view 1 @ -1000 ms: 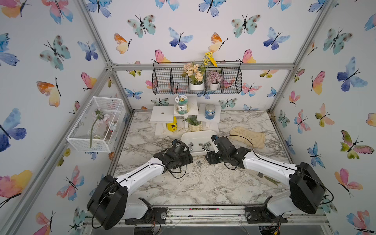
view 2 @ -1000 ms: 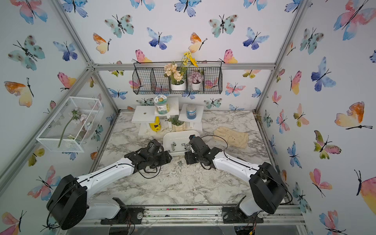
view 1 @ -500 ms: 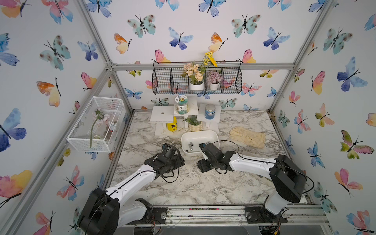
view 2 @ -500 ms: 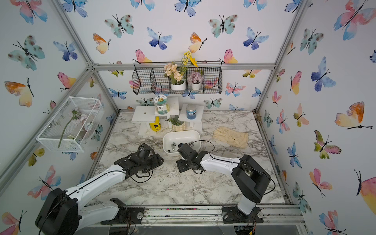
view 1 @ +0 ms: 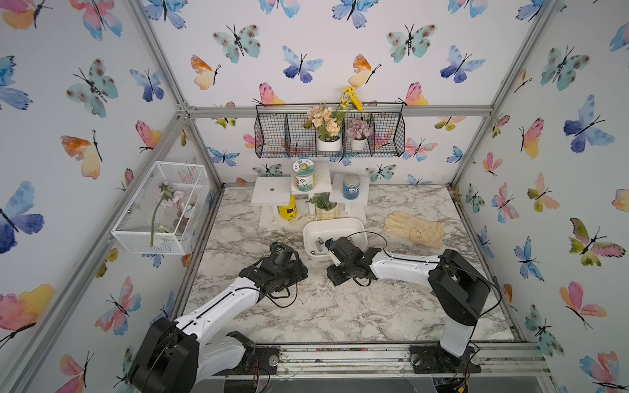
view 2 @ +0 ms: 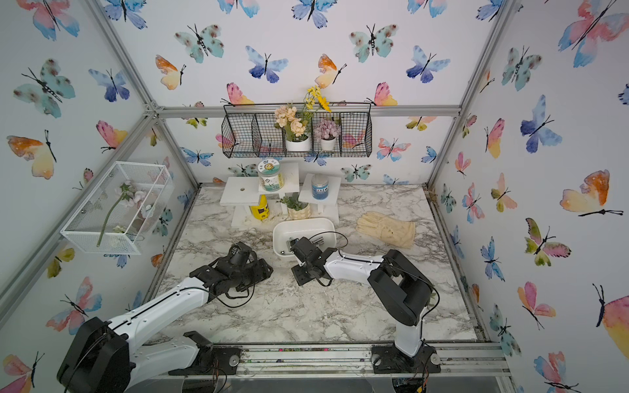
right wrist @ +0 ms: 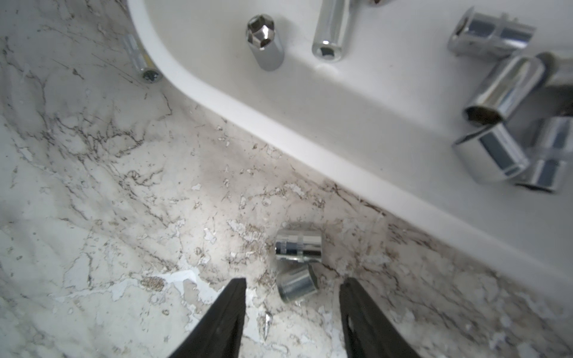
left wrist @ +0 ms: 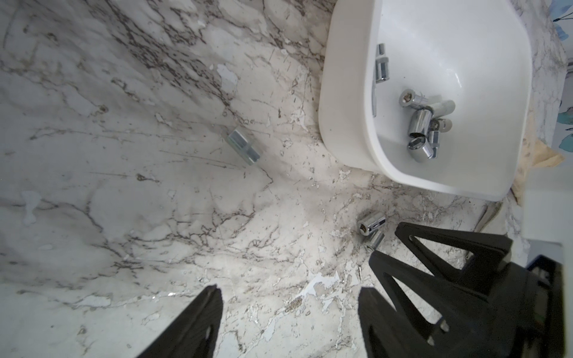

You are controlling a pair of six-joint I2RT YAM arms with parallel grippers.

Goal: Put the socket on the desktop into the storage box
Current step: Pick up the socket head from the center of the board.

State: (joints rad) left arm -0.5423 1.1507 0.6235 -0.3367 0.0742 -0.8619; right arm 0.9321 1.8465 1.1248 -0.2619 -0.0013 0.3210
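Right gripper [right wrist: 294,283] is down close to the desktop [right wrist: 124,201], jaws parted and holding nothing. A small socket [right wrist: 297,288] lies on its side on the desktop between the two fingertips, with a clear gap to either finger. To that arm's left, the left gripper [left wrist: 288,291] hangs over bare marble (jaws spread wide, nothing between them), apart from every socket. Just past the small socket lies a larger socket [right wrist: 298,245], likewise on its side. The two appear to touch, though the blur does not settle it. Beyond the pair runs the near wall of the storage box [right wrist: 279,124], close to them but not in contact. A third socket [left wrist: 245,152] rests on the desktop off the box's corner, apart from box and grippers alike. Inside the box, several sockets [left wrist: 420,124] lie heaped together. To the box's right, a cream glove [view 1: 415,231] lies flat on the desktop, apart from the box.
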